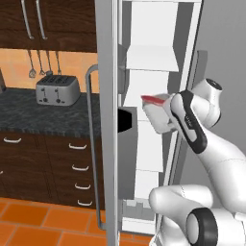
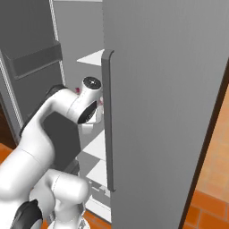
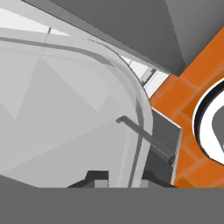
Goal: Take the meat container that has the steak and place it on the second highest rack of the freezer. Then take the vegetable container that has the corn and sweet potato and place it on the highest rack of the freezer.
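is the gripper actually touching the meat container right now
Touching. In the hand view the jaws are closed on the rim of the clear meat container, one finger on each side of the wall, no gap.

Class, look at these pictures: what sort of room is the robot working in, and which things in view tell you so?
A rendered home kitchen, most likely. A toaster stands on a dark counter, utensils hang on the wall above, and the freezer stands open, showing white shelves.

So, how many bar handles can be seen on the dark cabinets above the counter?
2, on the dark upper cabinets at the top left of the left base view: the left handle and the right handle beside it. More may lie beyond the edge.
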### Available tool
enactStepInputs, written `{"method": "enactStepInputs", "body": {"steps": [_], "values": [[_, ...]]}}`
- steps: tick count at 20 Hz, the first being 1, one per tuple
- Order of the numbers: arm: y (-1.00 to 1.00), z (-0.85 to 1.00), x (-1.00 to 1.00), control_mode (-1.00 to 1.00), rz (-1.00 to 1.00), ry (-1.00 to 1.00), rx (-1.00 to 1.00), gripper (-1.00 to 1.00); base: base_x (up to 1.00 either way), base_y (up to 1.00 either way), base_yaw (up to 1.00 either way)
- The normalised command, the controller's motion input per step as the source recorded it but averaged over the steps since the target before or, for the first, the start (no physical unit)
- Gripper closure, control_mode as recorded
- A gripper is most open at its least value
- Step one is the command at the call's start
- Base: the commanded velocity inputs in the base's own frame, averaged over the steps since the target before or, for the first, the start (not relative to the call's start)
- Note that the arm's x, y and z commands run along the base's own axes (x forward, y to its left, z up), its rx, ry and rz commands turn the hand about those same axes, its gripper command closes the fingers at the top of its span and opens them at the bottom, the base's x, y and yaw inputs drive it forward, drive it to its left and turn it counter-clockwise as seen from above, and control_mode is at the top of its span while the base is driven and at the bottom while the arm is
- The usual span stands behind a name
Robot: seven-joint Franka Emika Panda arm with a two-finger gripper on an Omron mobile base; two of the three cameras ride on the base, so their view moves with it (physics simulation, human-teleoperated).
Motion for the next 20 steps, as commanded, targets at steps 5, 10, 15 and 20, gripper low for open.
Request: {"method": "enactStepInputs", "body": {"steps": [5, 10, 15, 20], "values": [[0.06, 0.0, 0.29, -1.0, 0.0, 0.0, 0.1, 1.0, 0.0, 0.0, 0.0], [0.0, 0.0, 0.6, -1.0, -0.01, 0.0, 0.01, 1.0, 0.0, 0.0, 0.0], [0.07, -0.23, 0.38, -1.0, -0.08, -0.01, -0.01, 1.0, 0.0, 0.0, 0.0], [0.17, -0.24, 0.57, -1.0, -0.14, -0.02, -0.01, 1.0, 0.0, 0.0, 0.0]]}}
